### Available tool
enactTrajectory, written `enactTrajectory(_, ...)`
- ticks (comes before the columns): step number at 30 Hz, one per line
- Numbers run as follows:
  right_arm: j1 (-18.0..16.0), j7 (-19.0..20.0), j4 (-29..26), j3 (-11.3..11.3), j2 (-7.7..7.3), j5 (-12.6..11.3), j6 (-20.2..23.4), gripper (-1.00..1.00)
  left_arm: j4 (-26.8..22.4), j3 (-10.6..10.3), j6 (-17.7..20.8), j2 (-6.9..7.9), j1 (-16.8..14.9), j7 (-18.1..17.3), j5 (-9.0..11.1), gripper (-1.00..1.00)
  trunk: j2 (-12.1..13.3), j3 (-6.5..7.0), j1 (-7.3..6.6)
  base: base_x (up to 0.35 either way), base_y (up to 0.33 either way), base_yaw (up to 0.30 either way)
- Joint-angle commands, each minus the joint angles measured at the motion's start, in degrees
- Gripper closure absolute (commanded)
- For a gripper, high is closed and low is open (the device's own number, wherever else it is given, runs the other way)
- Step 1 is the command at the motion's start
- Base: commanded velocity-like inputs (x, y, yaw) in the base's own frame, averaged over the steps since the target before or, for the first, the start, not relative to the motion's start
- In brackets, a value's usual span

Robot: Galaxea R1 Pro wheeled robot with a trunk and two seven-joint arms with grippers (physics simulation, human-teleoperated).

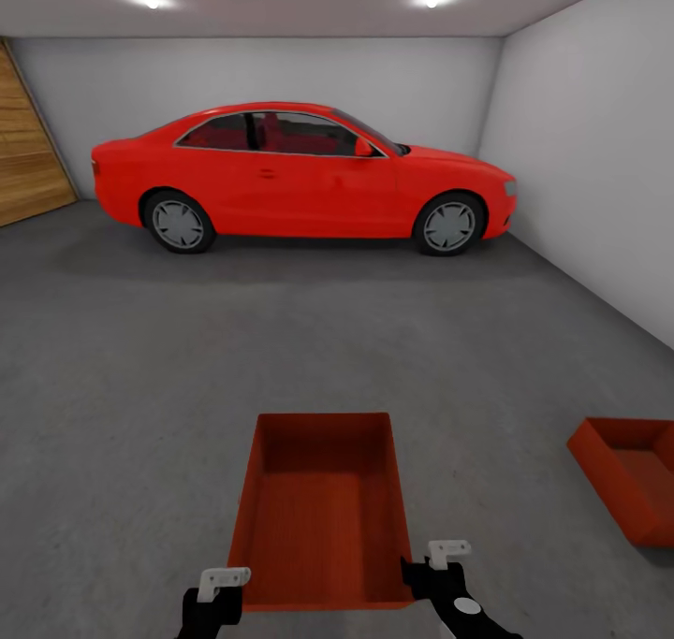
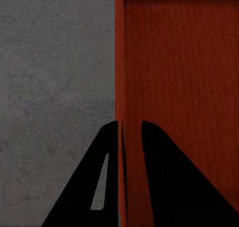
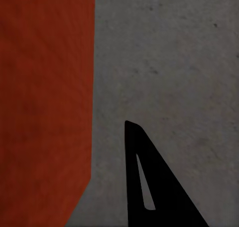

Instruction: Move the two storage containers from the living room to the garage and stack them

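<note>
Orange-red rectangular bin (image 1: 323, 508), rough concrete floor (image 1: 140, 386)

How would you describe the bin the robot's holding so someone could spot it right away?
Start at the red car by the garage's back wall, then come straight toward the camera over the grey floor. The held bin is orange-red and open-topped, between the left gripper and right gripper. The other bin, cut off at the right edge, has no grippers at it.

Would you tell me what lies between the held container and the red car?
Bare grey floor; the head view shows nothing else between the held container and the red car.
</note>
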Motion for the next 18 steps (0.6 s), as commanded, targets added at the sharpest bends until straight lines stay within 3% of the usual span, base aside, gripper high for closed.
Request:
enactTrajectory(1,-0.06,-0.67,0.02,-0.41,-0.84,0.01,-0.20,1.00,0.02,0.82,-0.14,0.16,-0.03,0.51,0.66,1.00,-0.02,-0.04,0.03,0.344,0.000,0.000)
enactTrajectory(18,-0.06,-0.67,0.02,-0.42,-0.84,0.01,-0.20,1.00,-0.04,0.82,-0.15,0.13,-0.03,0.51,0.67,1.00,-0.02,-0.04,0.03,0.345,0.000,0.000)
